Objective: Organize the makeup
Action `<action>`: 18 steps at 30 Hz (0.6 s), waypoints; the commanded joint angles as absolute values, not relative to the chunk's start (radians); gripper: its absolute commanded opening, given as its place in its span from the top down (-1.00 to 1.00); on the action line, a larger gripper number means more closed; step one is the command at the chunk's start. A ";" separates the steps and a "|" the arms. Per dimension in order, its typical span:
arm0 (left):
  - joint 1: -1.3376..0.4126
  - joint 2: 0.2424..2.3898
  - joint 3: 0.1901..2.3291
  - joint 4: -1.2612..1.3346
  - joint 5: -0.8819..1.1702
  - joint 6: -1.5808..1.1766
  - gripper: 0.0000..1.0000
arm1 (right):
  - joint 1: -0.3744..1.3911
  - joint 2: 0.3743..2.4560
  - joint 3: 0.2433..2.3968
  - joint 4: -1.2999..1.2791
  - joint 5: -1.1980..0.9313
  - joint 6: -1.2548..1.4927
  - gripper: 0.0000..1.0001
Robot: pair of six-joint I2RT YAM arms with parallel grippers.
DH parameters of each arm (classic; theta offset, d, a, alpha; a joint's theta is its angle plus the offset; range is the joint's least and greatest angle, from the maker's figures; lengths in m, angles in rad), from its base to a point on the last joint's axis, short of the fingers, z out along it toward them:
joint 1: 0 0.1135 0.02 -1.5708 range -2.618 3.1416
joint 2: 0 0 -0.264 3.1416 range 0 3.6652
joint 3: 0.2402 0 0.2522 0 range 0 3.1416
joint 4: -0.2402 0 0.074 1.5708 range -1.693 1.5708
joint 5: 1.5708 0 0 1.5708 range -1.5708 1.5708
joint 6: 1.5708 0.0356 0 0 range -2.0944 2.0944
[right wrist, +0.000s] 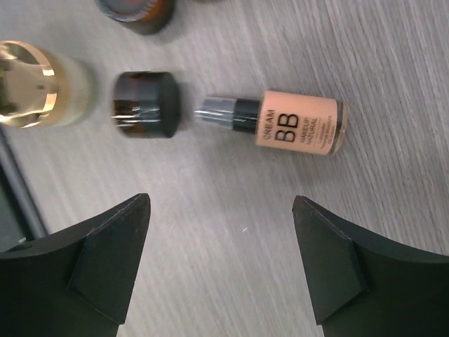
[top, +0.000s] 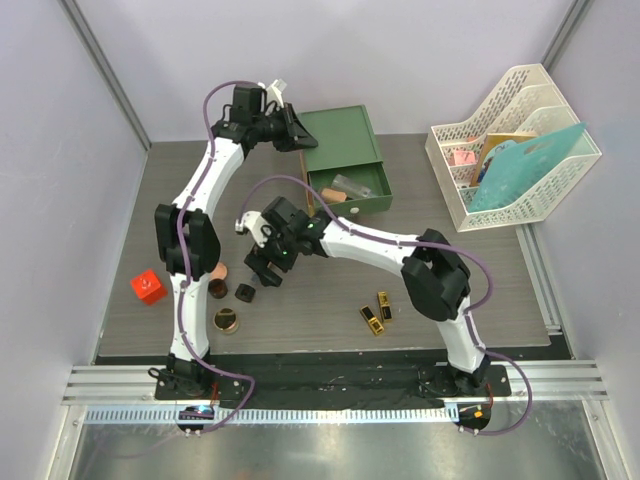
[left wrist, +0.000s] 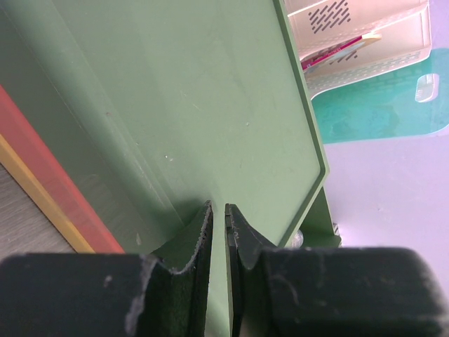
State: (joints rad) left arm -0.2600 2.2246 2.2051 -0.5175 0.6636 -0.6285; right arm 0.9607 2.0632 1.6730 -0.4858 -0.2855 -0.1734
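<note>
Here the right gripper (right wrist: 221, 203) hangs wide open over the grey wooden table (right wrist: 393, 63), its two black fingers (right wrist: 105, 274) spread to the lower left and lower right of the wrist view with nothing between them. The peach BB cream bottle (right wrist: 302, 125) lies flat on the table in the upper centre-right of that view. It is beyond the fingertips, not inside the gap, and nearer the right-hand finger than the left.

Just left of the bottle's cap stands a small black jar (right wrist: 145, 105), close to the cap but apart from it. Further left, at the frame's edge, is a gold-lidded jar (right wrist: 31, 84), and a brown jar (right wrist: 137, 10) is cut off by the top edge. Nothing lies between the fingertips and the bottle.

The bottle's long axis runs nearly level across the frame, its black pump cap to the left towards the black jar and its peach base to the right.

In the top view two gold-black lipsticks (top: 378, 312) lie at lower centre, well apart from the gripper, and a red cube (top: 148, 287) sits at the left. A white file rack (top: 500, 140) stands at the upper right.

At upper centre the left gripper (left wrist: 218, 208) is shut at the top of the green drawer box (left wrist: 210, 105). Green shows in the narrow slit between its fingers.
</note>
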 commanded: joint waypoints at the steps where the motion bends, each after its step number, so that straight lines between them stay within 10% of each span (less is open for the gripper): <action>1: -0.247 2.256 2.203 -0.638 0.597 -0.597 0.71 | 0.963 2.124 1.732 -0.413 -0.230 -0.169 -0.75; 18: -0.245 2.250 2.195 -0.667 0.595 -0.569 0.71 | 0.939 2.260 1.845 -0.359 -0.143 -0.141 -0.74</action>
